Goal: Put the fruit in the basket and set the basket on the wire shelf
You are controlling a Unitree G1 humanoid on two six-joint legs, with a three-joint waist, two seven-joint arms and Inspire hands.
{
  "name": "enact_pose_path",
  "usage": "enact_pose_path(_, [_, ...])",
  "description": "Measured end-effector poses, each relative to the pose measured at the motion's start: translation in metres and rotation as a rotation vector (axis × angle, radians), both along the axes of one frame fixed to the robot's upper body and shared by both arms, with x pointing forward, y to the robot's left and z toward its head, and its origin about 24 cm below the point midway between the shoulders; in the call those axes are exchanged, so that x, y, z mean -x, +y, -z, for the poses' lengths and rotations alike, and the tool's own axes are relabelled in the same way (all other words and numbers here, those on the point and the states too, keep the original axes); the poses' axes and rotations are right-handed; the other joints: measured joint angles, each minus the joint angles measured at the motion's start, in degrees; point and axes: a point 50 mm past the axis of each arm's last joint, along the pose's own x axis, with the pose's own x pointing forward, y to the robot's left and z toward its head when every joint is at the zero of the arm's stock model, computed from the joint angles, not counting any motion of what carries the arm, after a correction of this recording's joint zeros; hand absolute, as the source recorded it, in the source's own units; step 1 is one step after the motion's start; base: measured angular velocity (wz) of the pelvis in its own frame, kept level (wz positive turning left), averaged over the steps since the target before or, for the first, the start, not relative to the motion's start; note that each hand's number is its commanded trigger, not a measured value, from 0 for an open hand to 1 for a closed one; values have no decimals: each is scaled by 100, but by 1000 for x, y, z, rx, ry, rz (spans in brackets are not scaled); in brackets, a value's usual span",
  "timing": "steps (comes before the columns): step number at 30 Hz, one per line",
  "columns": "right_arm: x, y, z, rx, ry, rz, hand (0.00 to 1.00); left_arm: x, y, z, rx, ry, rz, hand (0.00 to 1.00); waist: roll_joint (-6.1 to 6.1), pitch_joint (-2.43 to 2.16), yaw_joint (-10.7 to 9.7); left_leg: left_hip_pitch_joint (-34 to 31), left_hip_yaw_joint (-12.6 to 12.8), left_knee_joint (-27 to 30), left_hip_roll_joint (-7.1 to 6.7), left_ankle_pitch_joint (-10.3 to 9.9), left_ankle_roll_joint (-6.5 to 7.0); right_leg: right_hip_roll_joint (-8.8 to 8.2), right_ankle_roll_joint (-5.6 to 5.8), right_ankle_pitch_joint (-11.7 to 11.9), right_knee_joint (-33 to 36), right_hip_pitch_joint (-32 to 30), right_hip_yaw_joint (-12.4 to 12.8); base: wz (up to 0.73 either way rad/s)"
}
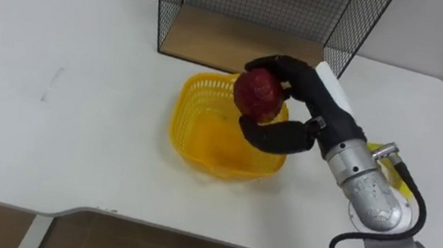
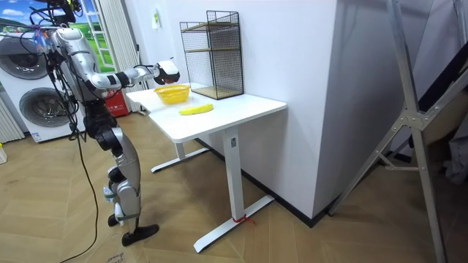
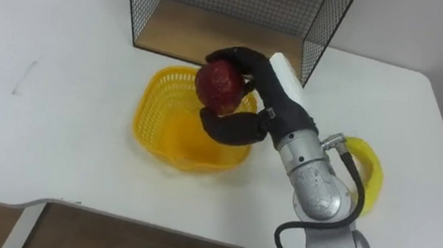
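- Right hand hangs over the yellow basket, fingers and thumb clamped round a red apple.
- Apple sits above the basket's inside.
- Banana lies on the white table, right of the basket.
- Wire shelf stands just behind the basket.
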Motion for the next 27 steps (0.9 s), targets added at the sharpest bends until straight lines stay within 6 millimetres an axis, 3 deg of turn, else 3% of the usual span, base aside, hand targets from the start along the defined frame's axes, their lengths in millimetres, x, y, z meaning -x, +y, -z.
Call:
enact_pose_path(19, [0,-1,1,9,2,5,0,-7,-4,0,14,-20,36,0,24,2,-26,2,3,0,-1,0,0,2,0,0,-3,5,-1,0])
enact_pose_path(27, [-1,-4,-1,12,-17,32,0,-3,-4,0,12,-17,32,0,-21,-27,-26,16,1,-6,0,0,0,5,0,0,-8,10,6,0])
